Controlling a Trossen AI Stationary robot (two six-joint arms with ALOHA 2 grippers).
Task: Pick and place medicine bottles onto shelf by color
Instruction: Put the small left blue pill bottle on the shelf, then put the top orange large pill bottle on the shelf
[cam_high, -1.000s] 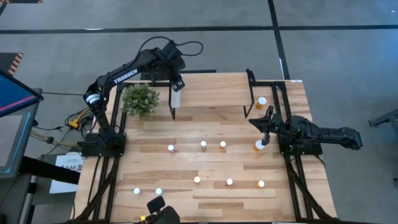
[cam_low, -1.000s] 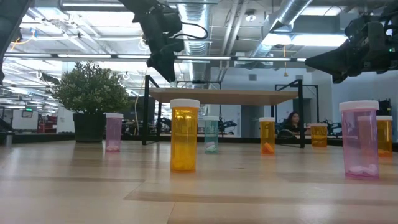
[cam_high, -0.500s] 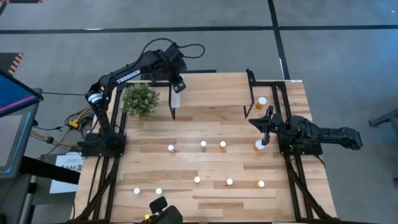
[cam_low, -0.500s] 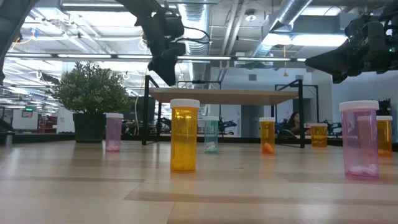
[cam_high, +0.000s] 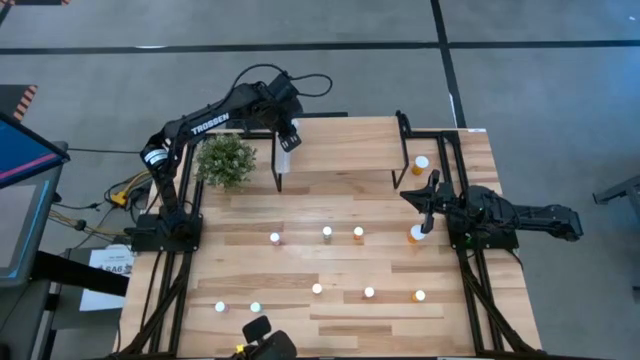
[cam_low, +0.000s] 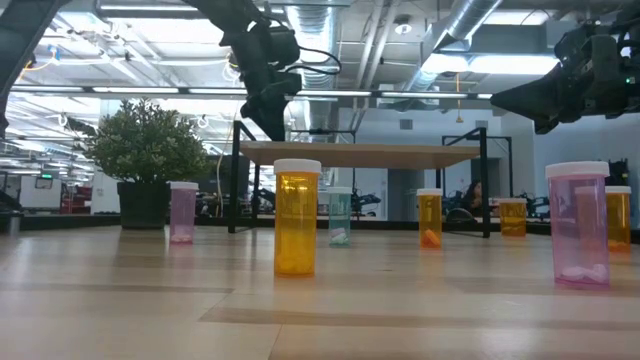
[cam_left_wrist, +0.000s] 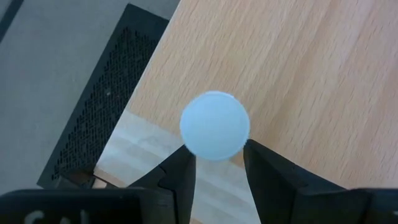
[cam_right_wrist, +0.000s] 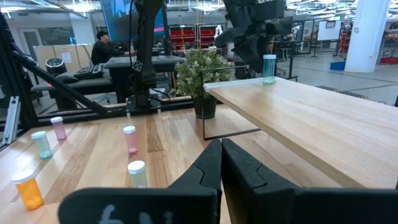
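Your left gripper (cam_high: 288, 140) sat over the upper-left corner of the shelf (cam_high: 345, 145), near the top centre of the high view. Its fingers (cam_left_wrist: 180, 177) flanked a white-capped green bottle (cam_right_wrist: 268, 67) standing upright at that corner. In the left wrist view the cap (cam_left_wrist: 215, 126) sat just above the two fingertips, which lay close on either side; whether they actually pressed the bottle, you could not tell from these views. In the low view the same gripper (cam_low: 266, 112) hung just above the shelf board (cam_low: 360, 154), at upper centre-left.

Your right gripper (cam_high: 428, 205) rested at the right of the table (cam_high: 300, 325), arm low and extended leftward, with a white-capped orange bottle (cam_high: 416, 234) just below its tip. The right wrist view showed its fingers (cam_right_wrist: 211, 165) pressed together, holding nothing.

One orange bottle (cam_high: 421, 163) stood at the shelf's right end.

On the tabletop, three bottles formed a middle row (cam_high: 327, 234), three more a lower row (cam_high: 368, 293), and two stood at lower left (cam_high: 237, 307). In the low view, a large orange bottle (cam_low: 296, 218) stood at centre and a pink bottle (cam_low: 577, 226) at far right.

The potted plant (cam_high: 225, 160) stood left of the shelf.
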